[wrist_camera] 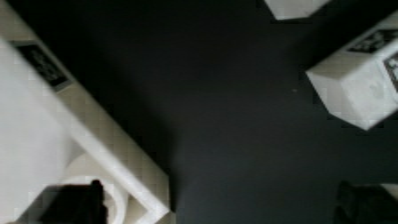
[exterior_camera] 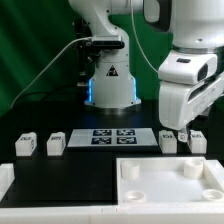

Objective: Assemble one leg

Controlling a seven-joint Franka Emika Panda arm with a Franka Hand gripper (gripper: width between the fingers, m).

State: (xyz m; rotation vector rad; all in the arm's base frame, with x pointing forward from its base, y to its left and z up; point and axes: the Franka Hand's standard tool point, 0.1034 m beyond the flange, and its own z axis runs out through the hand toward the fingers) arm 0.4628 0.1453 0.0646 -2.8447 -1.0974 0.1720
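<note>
Several small white legs with black-and-white tags stand on the dark table. Two are at the exterior view's left (exterior_camera: 24, 146) (exterior_camera: 55, 144) and two at its right (exterior_camera: 168, 141) (exterior_camera: 197, 140). My gripper (exterior_camera: 188, 126) hangs just above the right pair. In the wrist view my gripper (wrist_camera: 222, 208) is open, its dark fingertips (wrist_camera: 71, 205) are far apart, and the white tabletop's corner and bare table lie between them. One leg (wrist_camera: 361, 85) and part of another (wrist_camera: 295, 7) show in that view. The large white tabletop (exterior_camera: 165, 178) lies at the front, and its edge and a corner hole show in the wrist view (wrist_camera: 63, 130).
The marker board (exterior_camera: 112, 137) lies flat in front of the robot's base (exterior_camera: 110, 85). A white piece (exterior_camera: 5, 181) shows at the front edge on the exterior view's left. Cables run behind the base.
</note>
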